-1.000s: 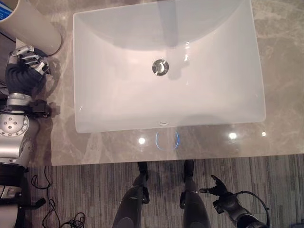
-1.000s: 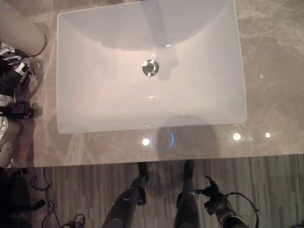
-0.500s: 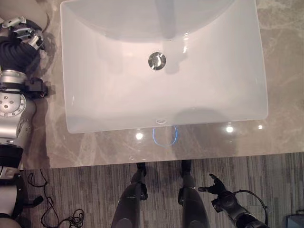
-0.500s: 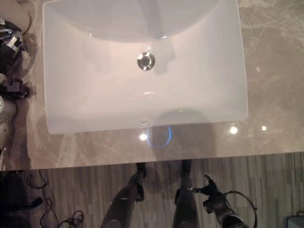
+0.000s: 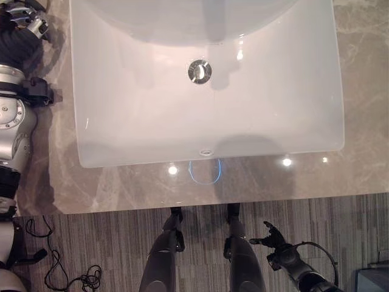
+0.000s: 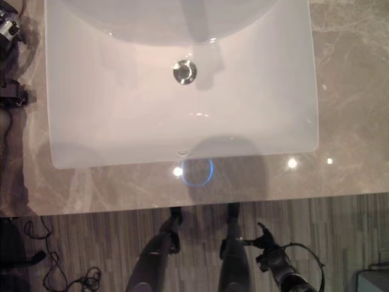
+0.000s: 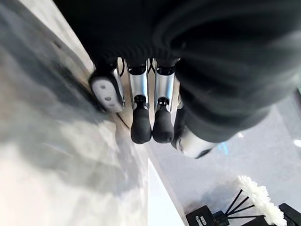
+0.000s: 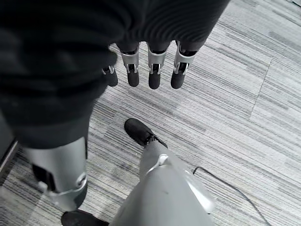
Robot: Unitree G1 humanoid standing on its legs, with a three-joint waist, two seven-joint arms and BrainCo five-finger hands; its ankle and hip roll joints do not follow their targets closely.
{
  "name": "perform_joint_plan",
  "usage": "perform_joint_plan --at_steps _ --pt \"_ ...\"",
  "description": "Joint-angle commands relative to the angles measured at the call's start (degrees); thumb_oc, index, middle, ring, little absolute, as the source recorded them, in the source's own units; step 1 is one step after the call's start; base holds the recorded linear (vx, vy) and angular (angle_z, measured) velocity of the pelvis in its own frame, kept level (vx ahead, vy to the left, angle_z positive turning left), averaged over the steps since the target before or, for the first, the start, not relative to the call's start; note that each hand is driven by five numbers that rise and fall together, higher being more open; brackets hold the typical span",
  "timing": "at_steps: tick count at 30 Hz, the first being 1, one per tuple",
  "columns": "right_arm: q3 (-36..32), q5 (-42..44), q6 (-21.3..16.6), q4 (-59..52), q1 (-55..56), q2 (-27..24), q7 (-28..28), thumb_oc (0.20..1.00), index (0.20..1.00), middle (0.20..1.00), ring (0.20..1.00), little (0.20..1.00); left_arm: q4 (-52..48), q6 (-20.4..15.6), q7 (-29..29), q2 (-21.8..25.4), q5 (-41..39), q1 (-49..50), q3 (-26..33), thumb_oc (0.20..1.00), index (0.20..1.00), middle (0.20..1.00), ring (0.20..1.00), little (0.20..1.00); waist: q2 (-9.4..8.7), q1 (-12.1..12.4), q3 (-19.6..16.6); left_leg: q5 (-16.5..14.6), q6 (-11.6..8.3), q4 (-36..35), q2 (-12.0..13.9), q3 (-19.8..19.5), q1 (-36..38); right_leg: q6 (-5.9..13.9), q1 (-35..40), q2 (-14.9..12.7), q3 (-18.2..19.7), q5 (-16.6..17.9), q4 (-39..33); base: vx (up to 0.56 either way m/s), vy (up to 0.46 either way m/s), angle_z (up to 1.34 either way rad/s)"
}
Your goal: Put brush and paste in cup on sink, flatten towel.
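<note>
My left hand (image 5: pixel 21 24) lies on the marble counter (image 5: pixel 358 91) at the far left, beside the back left corner of the white sink (image 5: pixel 82 155). In the left wrist view its fingers (image 7: pixel 141 127) are curled and close over the stone, holding nothing. My right hand (image 5: pixel 275 238) hangs low at the right, below the counter's front edge and over the striped floor (image 8: pixel 235 108). Its fingers (image 8: pixel 153 75) are relaxed and empty.
The sink takes most of the counter, with a metal drain (image 5: pixel 199 71) at its middle. A dark holder with sticks and a white tuft (image 7: pixel 244 207) stands past my left hand. A grey box (image 5: pixel 372 280) sits on the floor at the far right.
The camera has shifted, and the cream cylinder at the top left has left the picture. My left arm has reached farther back along the counter beside the sink. The right hand hangs as before.
</note>
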Motion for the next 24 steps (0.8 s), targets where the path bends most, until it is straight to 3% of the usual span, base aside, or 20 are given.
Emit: perform_joint_plan --at_steps 1,5,11,18,24 --pt "-1.01 -0.29 -0.02 0.42 2.84 -1.58 -0.65 1.000 1.000 1.000 1.000 1.000 -2.12 1.54 -1.27 -4.37 2.73 14.01 3.24 0.200 0.200 0.200 0.200 0.200 2.77 1.11 -0.75 5.79 -2.27 -7.98 -0.21 -4.90 1.17 3.39 16.46 -2.05 -2.10 -7.19 -0.08 0.04 0.035 -0.12" --pt "-2.56 -1.34 0.14 1.12 3.75 -2.24 -0.25 1.000 1.000 1.000 1.000 1.000 -3.13 2.29 -2.44 -4.13 3.86 19.32 7.22 0.200 0.200 0.200 0.200 0.200 3.43 1.68 -1.51 5.71 -2.13 -7.98 -0.51 -4.69 1.90 3.34 16.88 -2.34 -2.44 -7.39 -0.08 0.01 0.013 -0.04" --pt "-2.96 -2.19 0.26 1.88 4.14 -2.71 0.02 1.000 1.000 1.000 1.000 1.000 0.39 2.31 -1.57 -2.07 3.92 18.14 8.87 0.200 0.200 0.200 0.200 0.200 3.85 2.12 -2.09 5.79 -2.04 -7.98 -0.61 -5.02 1.76 3.42 16.95 -2.39 -3.18 -7.69 -0.08 0.00 0.000 0.02" --pt "-2.73 -1.60 0.05 0.76 4.29 -3.00 -0.17 1.000 1.000 1.000 1.000 1.000 5.31 1.89 0.47 -0.79 3.35 12.47 7.17 0.200 0.200 0.200 0.200 0.200 3.61 1.67 -1.30 5.89 -2.18 -7.98 -0.54 -5.07 1.10 3.85 16.23 -2.47 -3.11 -6.81 -0.08 0.00 0.001 0.01" --pt "-1.41 -1.16 0.10 0.36 4.16 -3.09 0.04 1.000 1.000 1.000 1.000 1.000 11.89 2.45 1.81 0.71 3.26 1.86 0.65 0.200 0.200 0.200 0.200 0.200 2.50 0.73 -0.52 6.16 -2.27 -7.98 -0.07 -5.00 -0.06 4.21 15.17 -2.32 -2.58 -5.77 -0.08 0.00 0.000 0.00"
